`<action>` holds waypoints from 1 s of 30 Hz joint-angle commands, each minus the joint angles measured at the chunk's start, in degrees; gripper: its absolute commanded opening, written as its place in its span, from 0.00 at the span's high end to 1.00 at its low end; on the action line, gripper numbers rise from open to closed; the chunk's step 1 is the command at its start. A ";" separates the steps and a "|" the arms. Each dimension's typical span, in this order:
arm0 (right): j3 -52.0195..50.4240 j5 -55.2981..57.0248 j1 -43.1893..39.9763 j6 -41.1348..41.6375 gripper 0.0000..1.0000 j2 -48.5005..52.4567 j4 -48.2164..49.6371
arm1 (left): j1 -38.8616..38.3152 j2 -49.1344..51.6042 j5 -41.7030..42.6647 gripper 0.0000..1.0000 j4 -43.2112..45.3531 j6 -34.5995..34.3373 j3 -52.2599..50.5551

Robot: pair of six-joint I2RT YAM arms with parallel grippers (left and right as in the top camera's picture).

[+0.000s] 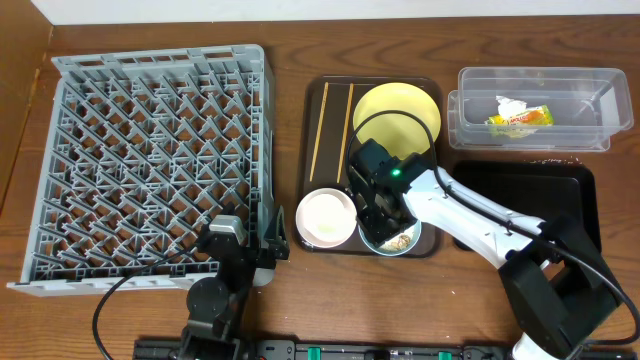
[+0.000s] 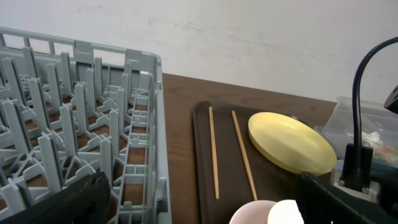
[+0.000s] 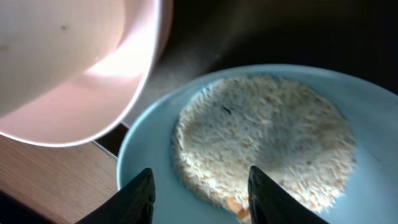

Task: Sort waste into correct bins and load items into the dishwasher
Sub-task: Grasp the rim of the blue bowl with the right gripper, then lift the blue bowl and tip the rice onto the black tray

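Observation:
A light blue bowl (image 3: 143, 162) holding a patch of rice (image 3: 267, 143) sits at the near edge of the dark tray (image 1: 312, 150), next to a pink bowl (image 1: 325, 216). My right gripper (image 3: 200, 190) is open, its fingertips just above the blue bowl's near part; overhead, the right gripper (image 1: 378, 205) covers most of that bowl. A yellow plate (image 1: 396, 112) and two chopsticks (image 1: 334, 125) lie on the tray. The grey dish rack (image 1: 150, 160) stands at left. My left gripper (image 2: 199, 205) is open and empty beside the rack's near right corner.
Two stacked clear bins (image 1: 535, 108) at the back right hold a yellow-and-white wrapper (image 1: 518, 116). A black tray (image 1: 560, 200) lies below them, partly under the right arm. The pink bowl (image 3: 74, 62) fills the upper left of the right wrist view.

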 commanded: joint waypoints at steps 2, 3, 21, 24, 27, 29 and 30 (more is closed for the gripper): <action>3.39 2.75 -0.26 -0.87 0.57 -1.44 -2.23 | -0.20 -0.15 -0.28 0.05 -1.95 0.13 -0.96; 4.00 2.84 -0.26 -1.14 0.57 -2.25 -2.84 | -0.20 -0.15 -0.28 0.05 -1.95 0.13 -0.96; -6.91 9.22 7.96 5.03 0.55 -5.49 1.25 | -0.20 -0.15 -0.28 0.05 -1.95 0.13 -0.96; -9.27 14.03 7.54 7.45 0.63 -5.49 3.93 | -0.20 -0.15 -0.28 0.04 -1.95 0.13 -0.96; -9.64 16.33 5.97 8.28 0.72 -5.49 4.39 | -0.20 -0.15 -0.28 0.05 -1.95 0.13 -0.96; -9.64 16.63 4.70 8.28 0.82 -5.49 4.92 | -0.20 -0.15 -0.28 0.05 -1.95 0.13 -0.96; -9.64 16.46 4.02 8.31 0.84 -5.49 5.11 | -0.20 -0.15 -0.28 0.05 -1.95 0.13 -0.96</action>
